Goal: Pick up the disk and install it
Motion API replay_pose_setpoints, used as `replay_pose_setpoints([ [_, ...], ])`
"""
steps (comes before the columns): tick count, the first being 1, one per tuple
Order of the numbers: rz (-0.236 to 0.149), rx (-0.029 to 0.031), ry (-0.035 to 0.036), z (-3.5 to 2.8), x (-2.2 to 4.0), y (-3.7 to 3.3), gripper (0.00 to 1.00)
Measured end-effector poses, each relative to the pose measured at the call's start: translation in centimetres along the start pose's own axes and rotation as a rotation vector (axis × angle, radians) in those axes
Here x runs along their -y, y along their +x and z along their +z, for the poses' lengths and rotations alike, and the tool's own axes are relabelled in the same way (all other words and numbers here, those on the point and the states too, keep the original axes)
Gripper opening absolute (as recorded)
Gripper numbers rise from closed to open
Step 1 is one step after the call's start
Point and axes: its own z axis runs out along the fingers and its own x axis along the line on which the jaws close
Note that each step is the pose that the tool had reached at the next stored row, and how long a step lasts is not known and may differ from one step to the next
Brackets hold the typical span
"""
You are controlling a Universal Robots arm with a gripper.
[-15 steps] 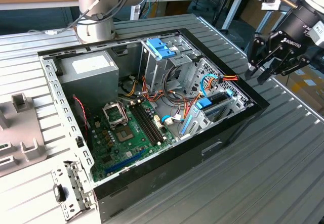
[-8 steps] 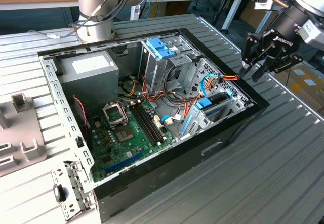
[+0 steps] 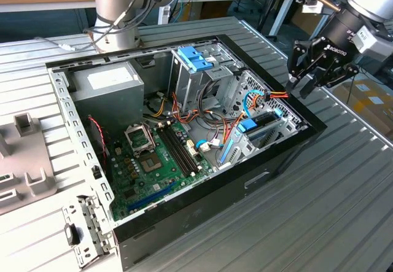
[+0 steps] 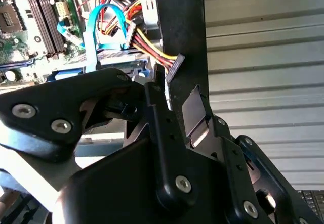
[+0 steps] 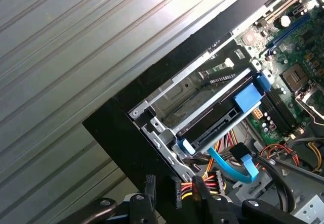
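We are seeing the hand (image 3: 319, 75), part open with a cable's black plug between its fingers, hovering near the disk (image 5: 223, 114); loose cables (image 5: 215, 181) are risking a snag.

An open computer case (image 3: 288, 155) is laid on a ribbed metal table (image 3: 344, 210). Inside it, a green motherboard (image 3: 153, 161) and a grey power supply (image 3: 110, 91) are seen.

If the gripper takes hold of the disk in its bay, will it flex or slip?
The disk looks like a flat, rigid slab in a light-blue carrier, so it probably won't flex. Its dark face looks smooth, so possibly slippery; the blue end tab seems a better hold. It sits close among the bay's metal rails, so it may bind if tilted.
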Motion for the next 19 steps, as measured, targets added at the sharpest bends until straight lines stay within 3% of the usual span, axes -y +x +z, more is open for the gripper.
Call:
replay_pose_setpoints([
  [6,-0.052,-0.0003,-0.0067,1.04,0.34,0.06,0.42],
  [7,-0.056,-0.0002,-0.007,1.17,0.61,-0.13,0.42],
  [10,-0.06,-0.0002,-0.0075,1.35,1.05,-0.46,0.42],
  [18,-0.06,-0.0023,-0.0104,1.48,1.05,-0.43,0.42],
  [19,-0.06,-0.0023,-0.0104,1.48,1.04,-0.42,0.34],
])
